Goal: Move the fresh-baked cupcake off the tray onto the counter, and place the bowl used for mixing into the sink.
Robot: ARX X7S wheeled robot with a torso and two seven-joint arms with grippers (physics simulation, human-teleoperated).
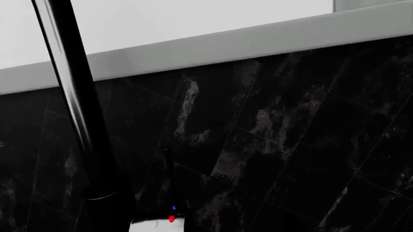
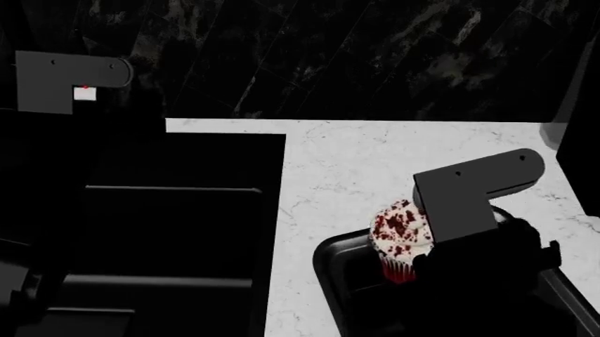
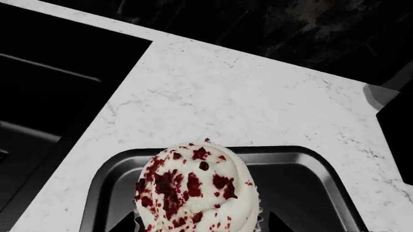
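1. Cupcake (image 2: 401, 239) sits over tray (image 2: 338, 281) on desk (image 2: 375, 161), at right claw (image 2: 426, 263); grip can't be told.
2. Left claw in view; sink (image 2: 168, 210) is left of desk.

Bare counter (image 2: 375, 161) lies open behind the tray (image 2: 338, 281), apparently unobstructed.

Kitchen: marble counter (image 2: 375, 161), sink (image 2: 168, 210).
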